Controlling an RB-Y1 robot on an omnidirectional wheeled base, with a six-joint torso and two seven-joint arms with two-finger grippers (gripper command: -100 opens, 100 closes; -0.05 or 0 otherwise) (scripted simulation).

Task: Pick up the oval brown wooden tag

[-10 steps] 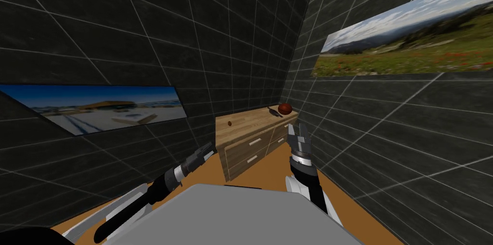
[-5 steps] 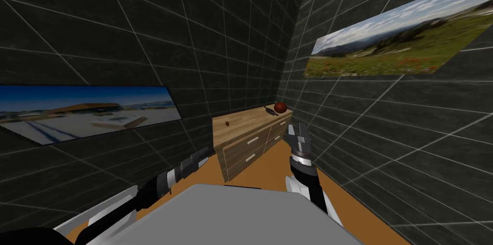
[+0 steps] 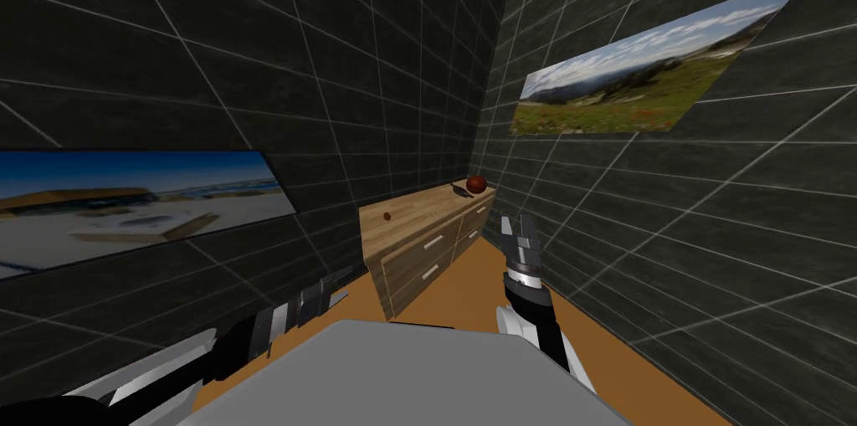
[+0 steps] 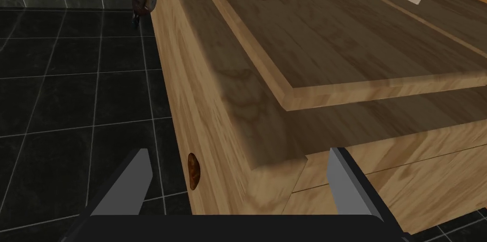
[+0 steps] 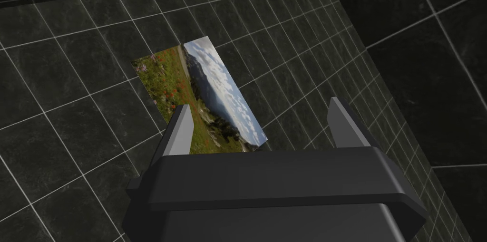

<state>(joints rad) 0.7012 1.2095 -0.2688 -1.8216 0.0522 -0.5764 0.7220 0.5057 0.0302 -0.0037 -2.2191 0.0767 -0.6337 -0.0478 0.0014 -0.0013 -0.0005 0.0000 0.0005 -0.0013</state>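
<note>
While the small oval brown tag lies flat atop the wooden dresser, near its close end, the left gripper hangs low before that corner with fingers spread, seemingly lining up a reach, and the right gripper idles raised, likewise released.

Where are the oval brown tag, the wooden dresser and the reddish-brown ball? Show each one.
oval brown tag (image 4: 194, 171): left wrist view, its visible middle.
wooden dresser (image 3: 423, 216): head view, a bare part of its top.
reddish-brown ball (image 3: 476, 184): head view, middle of the ball.
</note>
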